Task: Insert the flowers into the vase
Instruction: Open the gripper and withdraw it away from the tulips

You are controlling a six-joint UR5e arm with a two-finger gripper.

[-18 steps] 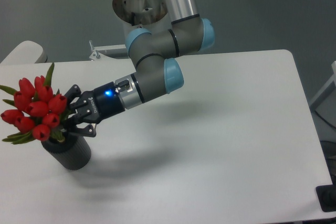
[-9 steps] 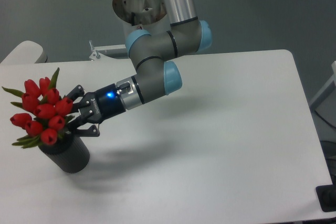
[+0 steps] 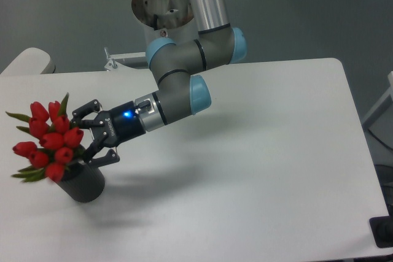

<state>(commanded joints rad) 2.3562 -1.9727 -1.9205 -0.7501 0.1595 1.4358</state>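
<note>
The flowers (image 3: pixel 50 141), a tight bunch of red tulip buds with green leaves, stand with their stems in the vase (image 3: pixel 84 183) and lean to the left. The vase is a dark grey cylinder near the table's front left. My gripper (image 3: pixel 91 134) is just right of the bunch, above the vase's rim. Its jaws are spread wide, one finger (image 3: pixel 86 108) above and one (image 3: pixel 102 159) below. They hold nothing. The stems and the vase's hole are hidden by the buds and leaves.
The white table (image 3: pixel 258 151) runs to the right and front. The arm's base (image 3: pixel 166 10) stands behind the table's back edge. A pale rounded object (image 3: pixel 27 61) lies at the far left.
The jaws have spread wider and let go of the flowers. The bunch has sunk a little and stays in the vase, and the vase has shifted slightly.
</note>
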